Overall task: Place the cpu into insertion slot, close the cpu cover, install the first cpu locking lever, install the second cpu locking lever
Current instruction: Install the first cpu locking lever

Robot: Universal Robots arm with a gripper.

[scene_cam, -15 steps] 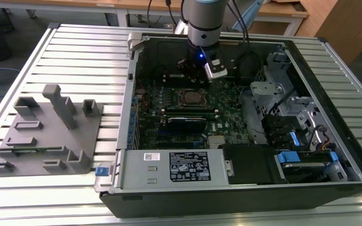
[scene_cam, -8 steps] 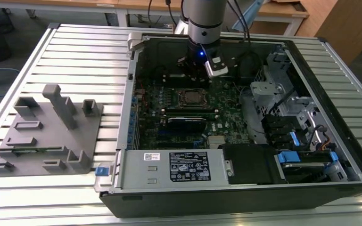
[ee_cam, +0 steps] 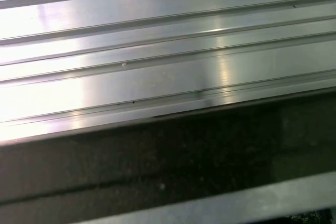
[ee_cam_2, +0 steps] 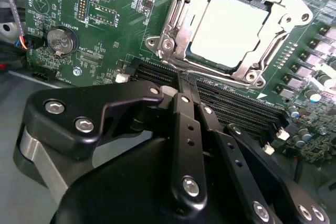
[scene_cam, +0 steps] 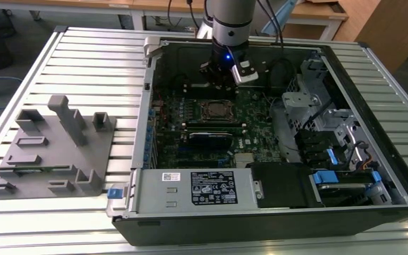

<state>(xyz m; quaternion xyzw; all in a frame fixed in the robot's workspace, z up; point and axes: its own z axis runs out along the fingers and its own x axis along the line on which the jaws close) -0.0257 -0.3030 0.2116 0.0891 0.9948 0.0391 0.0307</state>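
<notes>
Arm's reaching straight down into the open case [scene_cam: 374, 127] on the table [scene_cam: 91, 64]. End effector [ee_cam_2: 188, 83] hangs beside the slot [ee_cam_2: 231, 30], fingers pressed together, holding nothing. Cpu [ee_cam_2: 230, 25] sits in the slot, cover [ee_cam_2: 178, 11] down over it.

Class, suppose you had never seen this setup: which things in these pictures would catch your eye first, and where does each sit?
First, the open black computer case lying on the slatted metal table, with the arm's black gripper reaching inside over the green circuit board. Next, in the second wrist view, the dull silver square cpu sits in its socket, framed by the thin metal cpu cover. At the exterior view's left stands a grey plastic fixture.
</notes>
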